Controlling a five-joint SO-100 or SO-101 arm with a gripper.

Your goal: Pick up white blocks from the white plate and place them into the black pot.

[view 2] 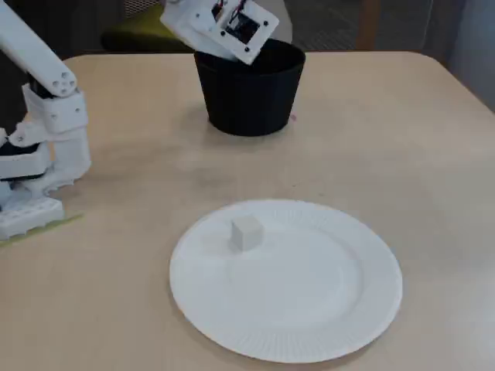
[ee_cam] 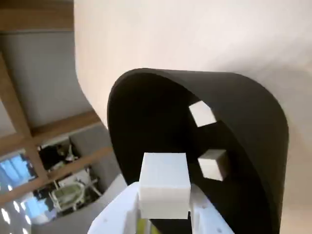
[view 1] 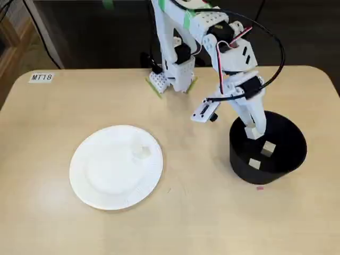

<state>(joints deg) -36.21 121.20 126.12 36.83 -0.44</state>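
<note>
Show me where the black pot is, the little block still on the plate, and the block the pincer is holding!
black pot [view 1: 240, 164]: a fixed view, outer front wall.
block on the plate [view 2: 247, 233]: a fixed view, front face.
held block [ee_cam: 164, 187]: wrist view, near face.

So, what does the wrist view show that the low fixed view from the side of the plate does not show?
Only the wrist view shows the inside of the pot: two blocks lie there, and the tool holds a third block above them. Only the low fixed view shows the plate with one block on it, and the arm's base. Both show the black pot and the table.
</note>
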